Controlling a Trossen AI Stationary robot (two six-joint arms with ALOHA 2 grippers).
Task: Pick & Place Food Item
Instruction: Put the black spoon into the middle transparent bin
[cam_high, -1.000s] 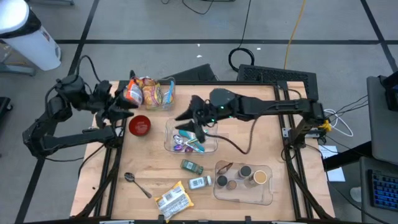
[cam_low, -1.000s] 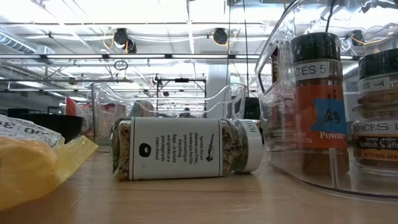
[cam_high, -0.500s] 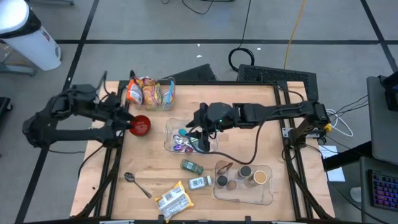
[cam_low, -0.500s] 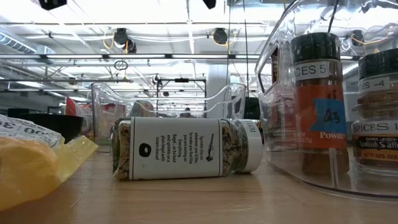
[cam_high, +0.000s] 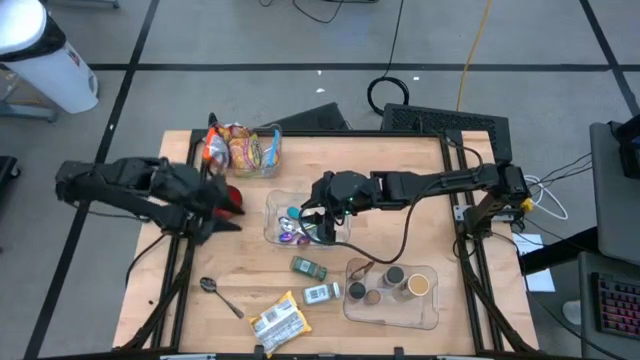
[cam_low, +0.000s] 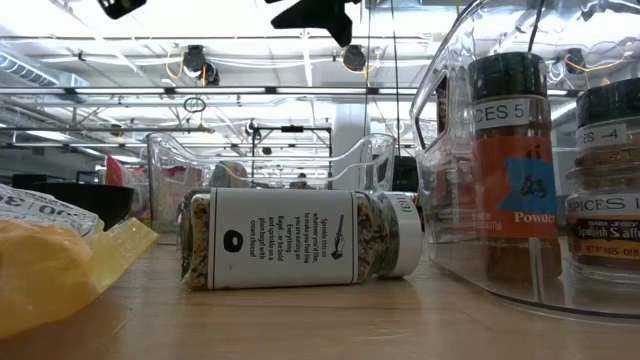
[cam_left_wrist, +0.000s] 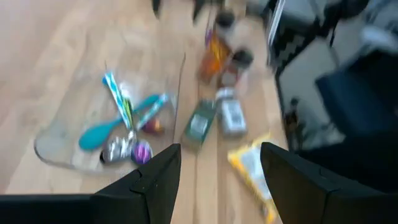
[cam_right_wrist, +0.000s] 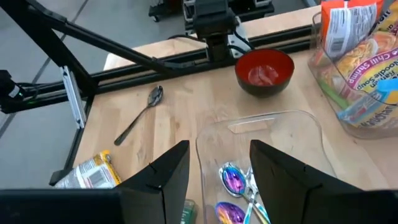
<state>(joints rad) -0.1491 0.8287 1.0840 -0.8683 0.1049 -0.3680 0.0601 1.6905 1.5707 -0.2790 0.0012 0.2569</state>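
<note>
Since a moment ago the left gripper (cam_high: 222, 208) is swinging in over the red bowl (cam_right_wrist: 264, 71), jaws parted and empty. The right gripper (cam_high: 322, 212) is hovering above the clear tray (cam_right_wrist: 273, 134), jaws apart, holding nothing. The noodle packets (cam_high: 240, 148), likely the food, are sitting in the far bin. Best to pick one item and approach squarely from above. Two loose jars (cam_high: 308, 267), one spoon (cam_high: 220, 296).

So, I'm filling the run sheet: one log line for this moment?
left gripper: open, empty, by red bowl | right gripper: open, empty, over clear plastic tray
</note>
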